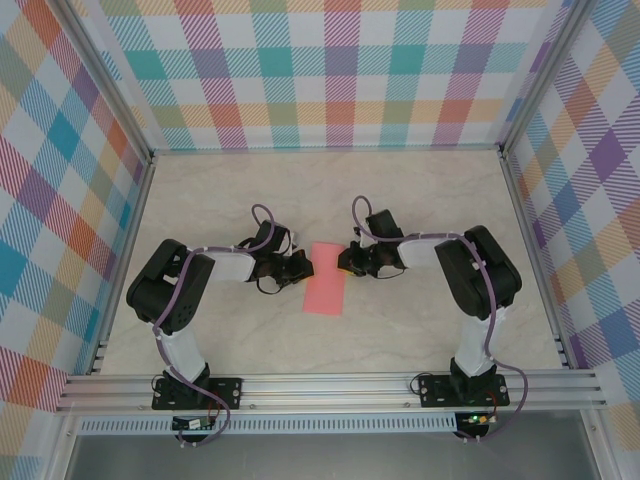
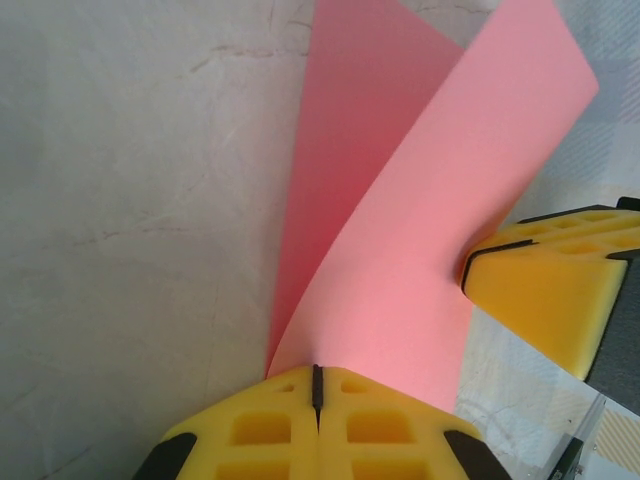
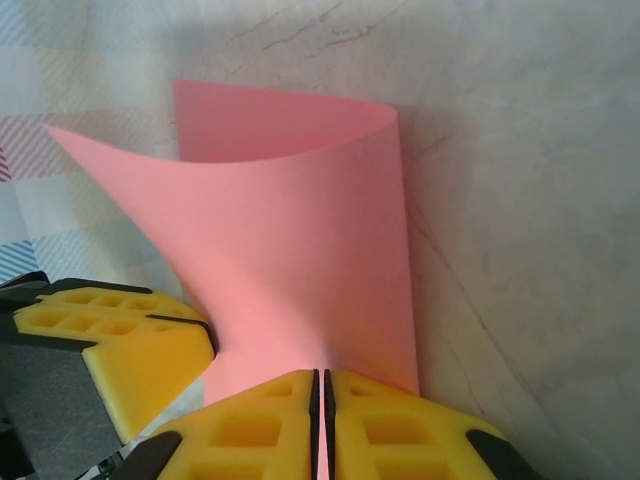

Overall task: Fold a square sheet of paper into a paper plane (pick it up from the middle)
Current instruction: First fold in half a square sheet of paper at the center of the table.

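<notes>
A: While pinched from both sides, seems midway through an early fold: pink paper (image 1: 324, 279) doubled lengthwise, lying at the middle of the table (image 1: 200, 200), well clear of every edge, with the top layer curling up off the lower one.

B: Left gripper (image 2: 317, 375)?

A: Closed to a slit, nipping the raised layer's edge.

B: Right gripper (image 3: 320, 378)?

A: Likewise clamped narrow, on the paper's opposite side.

B: Next?

A: Probably laying the loose layer down square, then pressing the crease flat. Calls for matched edges and no tugging, or risks a skewed fold.
</notes>
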Controlling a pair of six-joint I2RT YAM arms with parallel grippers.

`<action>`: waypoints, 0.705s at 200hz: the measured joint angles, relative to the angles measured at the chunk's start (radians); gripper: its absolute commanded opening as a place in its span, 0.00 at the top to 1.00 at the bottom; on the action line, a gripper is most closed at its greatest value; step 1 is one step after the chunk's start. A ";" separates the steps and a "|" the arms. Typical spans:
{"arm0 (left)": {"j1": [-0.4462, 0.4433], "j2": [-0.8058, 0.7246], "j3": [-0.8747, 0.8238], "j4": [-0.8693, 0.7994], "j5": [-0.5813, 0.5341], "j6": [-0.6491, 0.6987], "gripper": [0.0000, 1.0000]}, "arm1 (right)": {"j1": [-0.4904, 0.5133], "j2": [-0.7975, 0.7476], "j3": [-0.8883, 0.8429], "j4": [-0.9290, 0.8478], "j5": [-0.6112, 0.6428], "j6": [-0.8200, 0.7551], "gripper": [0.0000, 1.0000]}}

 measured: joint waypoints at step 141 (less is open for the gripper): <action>0.000 0.000 0.000 -0.001 -0.001 0.007 1.00 | -0.035 0.065 0.089 -0.034 0.018 -0.026 0.88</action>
